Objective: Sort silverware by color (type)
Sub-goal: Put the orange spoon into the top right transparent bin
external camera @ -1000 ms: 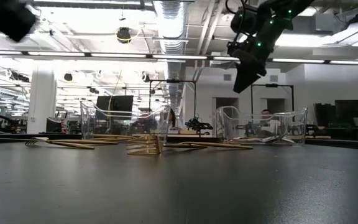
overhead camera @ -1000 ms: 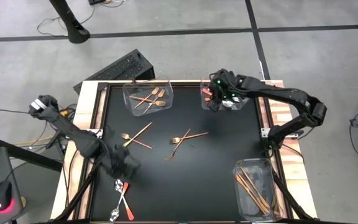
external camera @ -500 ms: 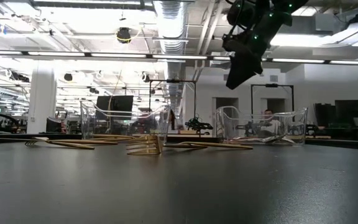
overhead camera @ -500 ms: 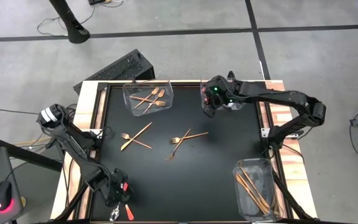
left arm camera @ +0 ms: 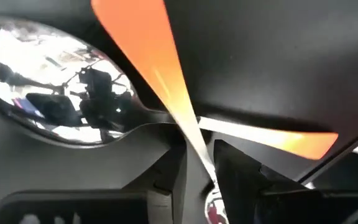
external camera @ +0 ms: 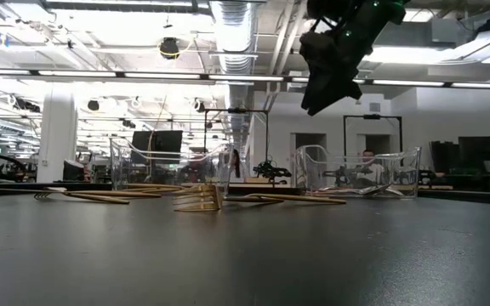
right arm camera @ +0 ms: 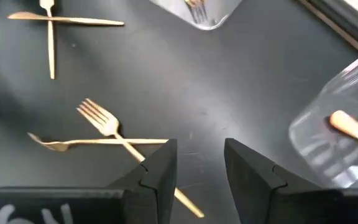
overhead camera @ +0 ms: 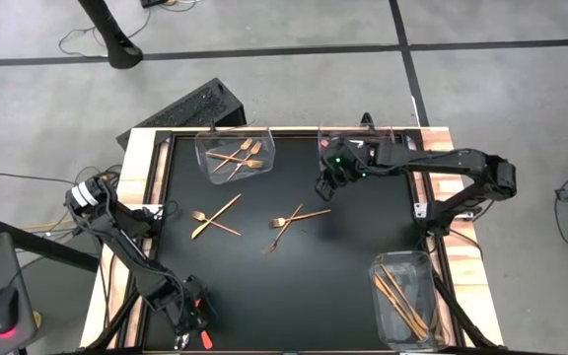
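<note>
My left gripper is low over the table's near-left corner, shut on one of two crossed spoons with red-orange handles. In the left wrist view, one spoon's silver bowl lies on the dark top. The other spoon's orange handle runs back between my fingers. My right gripper hangs open above the table beside the far-right bin, also seen high in the low view. Two crossed copper-gold forks lie ahead of it at mid-table. A fork crossed with a knife lies further left. My left gripper has the narrow neck of the upper spoon's handle between its two fingers, coming from above. The spoon lies on the table, crossing the other spoon's neck. How far back it reaches is hidden by the fingers.
A clear bin with forks stands at the far left. The far-right bin holds red-handled spoons. A bin with long gold knives stands at the near right. The raised wooden table rim runs close beside the left arm.
My left gripper moved toward the near edge and came down onto the crossed spoons. My right gripper left the far-right bin and drifted toward the table's left and near side, toward the crossed forks at mid-table.
</note>
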